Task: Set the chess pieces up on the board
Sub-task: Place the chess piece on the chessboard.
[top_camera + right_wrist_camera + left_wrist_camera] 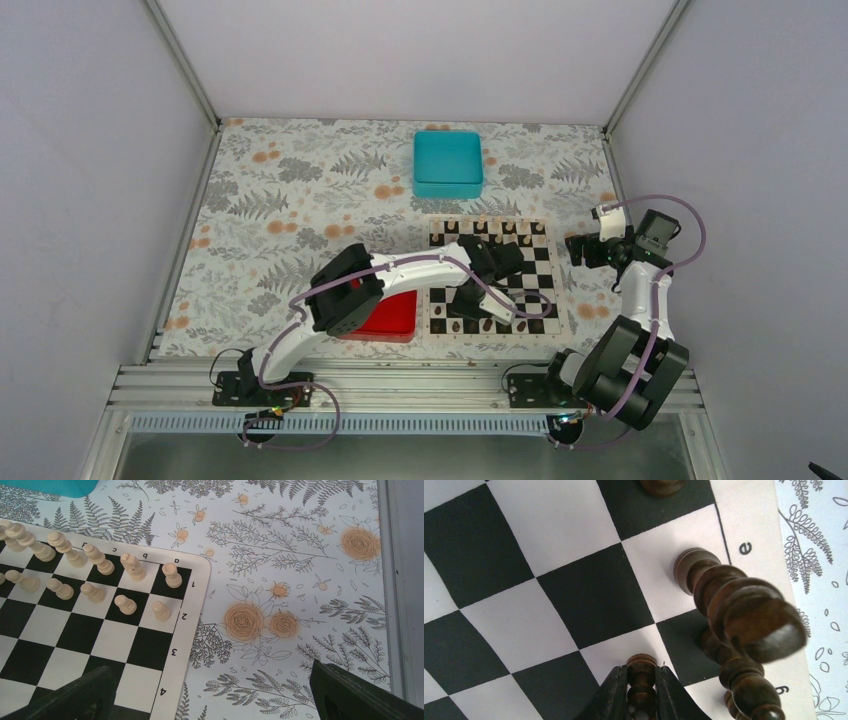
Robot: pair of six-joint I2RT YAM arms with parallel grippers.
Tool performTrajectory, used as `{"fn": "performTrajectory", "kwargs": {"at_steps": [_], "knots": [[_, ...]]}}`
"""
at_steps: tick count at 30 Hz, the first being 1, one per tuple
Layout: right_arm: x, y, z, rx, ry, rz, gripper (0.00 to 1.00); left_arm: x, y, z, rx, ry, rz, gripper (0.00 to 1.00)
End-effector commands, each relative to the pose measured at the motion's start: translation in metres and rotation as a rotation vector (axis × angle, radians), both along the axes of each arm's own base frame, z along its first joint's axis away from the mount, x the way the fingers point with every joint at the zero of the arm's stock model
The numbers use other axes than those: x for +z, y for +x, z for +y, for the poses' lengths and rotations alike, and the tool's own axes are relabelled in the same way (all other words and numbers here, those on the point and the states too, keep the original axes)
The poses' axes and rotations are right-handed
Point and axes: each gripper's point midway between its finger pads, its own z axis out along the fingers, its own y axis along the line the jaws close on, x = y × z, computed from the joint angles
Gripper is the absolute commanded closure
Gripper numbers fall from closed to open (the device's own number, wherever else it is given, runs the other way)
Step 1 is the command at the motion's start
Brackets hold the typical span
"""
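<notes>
The left gripper pinches one small dark chess piece between nearly closed fingers, low over the board near its lettered edge. Other dark pieces stand just beside it along that edge. The right gripper hangs with jaws spread wide, holding nothing, over the floral tablecloth just beside the board, near the cream pieces.

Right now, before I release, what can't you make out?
Top external: the left arm hides part of the red tray and of the board.
Left wrist: the left gripper hides the held chess piece lower down; the nearest pieces are blurred.
Right wrist: the board runs off the left and bottom edges.
</notes>
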Motion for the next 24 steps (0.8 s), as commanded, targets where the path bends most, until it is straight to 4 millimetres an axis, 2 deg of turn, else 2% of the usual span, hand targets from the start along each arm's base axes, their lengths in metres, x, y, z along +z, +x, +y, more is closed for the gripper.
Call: {"fn": "performTrajectory", "kwargs": {"at_steps": [1,7,12,20,24], "knots": [[0.01,0.005,-0.002,0.014,-0.001,-0.03,0.0,-0.012,0.006,0.004,-0.001,0.024,-0.011,0.85],[0.009,0.005,-0.002,0.016,0.0,-0.028,0.0,-0.012,0.006,0.004,0.0,0.022,-0.011,0.83],[0.008,0.004,-0.001,0.017,0.004,-0.025,0.0,0.001,0.006,0.002,0.002,0.005,-0.021,0.74],[0.009,0.004,-0.001,0.017,0.004,-0.024,0.0,0.042,0.014,0.009,0.02,-0.031,-0.103,0.69],[0.01,0.005,-0.002,0.017,0.003,-0.025,0.0,0.073,0.028,0.018,0.051,-0.067,-0.208,0.65]]}}
